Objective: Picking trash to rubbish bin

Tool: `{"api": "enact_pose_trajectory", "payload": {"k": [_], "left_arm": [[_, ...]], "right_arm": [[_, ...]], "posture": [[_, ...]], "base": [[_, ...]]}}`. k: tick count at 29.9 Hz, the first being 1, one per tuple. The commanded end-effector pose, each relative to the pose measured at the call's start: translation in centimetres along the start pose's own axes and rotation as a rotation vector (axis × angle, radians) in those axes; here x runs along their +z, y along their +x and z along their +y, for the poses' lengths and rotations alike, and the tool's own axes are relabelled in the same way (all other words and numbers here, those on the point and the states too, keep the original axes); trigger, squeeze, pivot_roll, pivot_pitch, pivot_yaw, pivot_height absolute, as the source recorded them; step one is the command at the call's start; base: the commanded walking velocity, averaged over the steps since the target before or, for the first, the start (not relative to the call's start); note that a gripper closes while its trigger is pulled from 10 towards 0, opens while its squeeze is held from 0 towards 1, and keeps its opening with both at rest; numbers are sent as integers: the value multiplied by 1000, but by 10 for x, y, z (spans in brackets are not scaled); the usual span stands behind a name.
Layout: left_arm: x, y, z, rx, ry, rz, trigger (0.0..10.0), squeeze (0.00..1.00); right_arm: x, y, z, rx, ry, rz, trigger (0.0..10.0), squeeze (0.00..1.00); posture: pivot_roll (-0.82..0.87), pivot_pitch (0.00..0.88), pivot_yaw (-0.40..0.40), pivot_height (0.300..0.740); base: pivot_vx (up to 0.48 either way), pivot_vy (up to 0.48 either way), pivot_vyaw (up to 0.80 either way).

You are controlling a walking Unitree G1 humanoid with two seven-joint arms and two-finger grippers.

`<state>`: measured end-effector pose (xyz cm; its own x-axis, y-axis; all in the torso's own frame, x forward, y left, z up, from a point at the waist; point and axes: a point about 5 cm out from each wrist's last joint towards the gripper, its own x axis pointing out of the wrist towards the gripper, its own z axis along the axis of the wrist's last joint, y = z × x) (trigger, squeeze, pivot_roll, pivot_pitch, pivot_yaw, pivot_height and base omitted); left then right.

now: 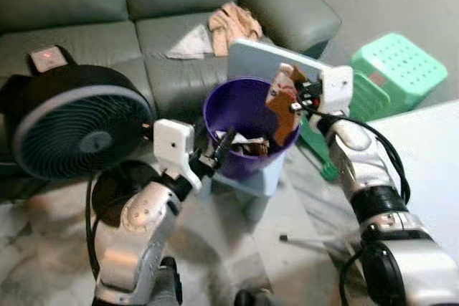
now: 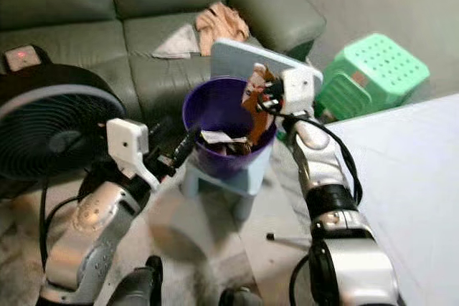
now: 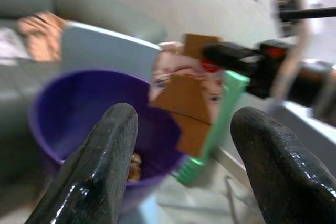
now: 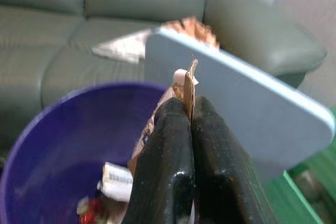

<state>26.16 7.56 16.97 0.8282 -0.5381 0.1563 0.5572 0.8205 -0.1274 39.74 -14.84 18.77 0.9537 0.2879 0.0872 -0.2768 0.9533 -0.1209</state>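
- Leftmost, the black fan stood beside the sofa, well clear of the work; I judged it no obstacle to the drop
- My left gripper hovered just beside the near rim of the purple bin, its fingers spread wide and holding nothing; I judged it best kept still there, so it would not knock the bin off the pale blue stool it sat on
- Inside the bin, scraps of trash lay at the bottom, so there was room for more
- My right gripper was over the bin's far-right rim, its fingers pressed together on a flat piece of brown cardboard that hung down into the bin's mouth
- To do this well, I judged I should shift the cardboard a little toward the bin's middle before parting the fingers, since it hung near the rim and could catch or tip outside
- A pale blue board leaned behind the bin, close to the cardboard's top edge; I would have kept off it
- Rightmost, a green stool stood apart
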Motion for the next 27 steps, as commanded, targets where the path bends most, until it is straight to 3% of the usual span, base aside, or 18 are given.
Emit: {"api": "enact_pose_trajectory", "payload": {"k": [1, 9, 10, 13, 21, 24, 27], "left_arm": [[2, -3, -15, -47, -10, 2, 10000, 0], [1, -8, -34, -67, -60, 22, 10000, 0], [1, -8, -35, -63, -69, 20, 10000, 0], [2, -9, -36, -51, -68, 22, 10000, 0], [6, -8, -29, -21, -41, 21, 10000, 0], [8, -7, -30, -20, -46, 14, 10000, 0], [8, -7, -30, -20, -47, 13, 10000, 0]], "right_arm": [[-2, 3, 2, -1, 7, 18, 10000, 0], [6, 16, 15, -12, 83, 30, 10000, 0], [10, 18, 18, 3, 127, 10, 10000, 1000], [22, 25, 33, 53, 228, -51, 10000, 1000], [43, 32, 43, 90, 399, -166, 10000, 1000], [61, 35, 47, 139, 568, -279, 10000, 1000], [63, 35, 47, 145, 578, -288, 10000, 1000]], "posture": [[174, 418, -147, 740], [188, 451, -151, 740], [188, 451, -151, 740], [196, 456, -154, 740], [209, 449, -156, 740], [209, 449, -156, 740], [209, 449, -156, 740]], "base": [[0, 0, 0], [0, 0, 0], [0, 0, 0], [0, 0, 0], [0, 0, 0], [0, 0, 0], [0, 0, 0]]}}
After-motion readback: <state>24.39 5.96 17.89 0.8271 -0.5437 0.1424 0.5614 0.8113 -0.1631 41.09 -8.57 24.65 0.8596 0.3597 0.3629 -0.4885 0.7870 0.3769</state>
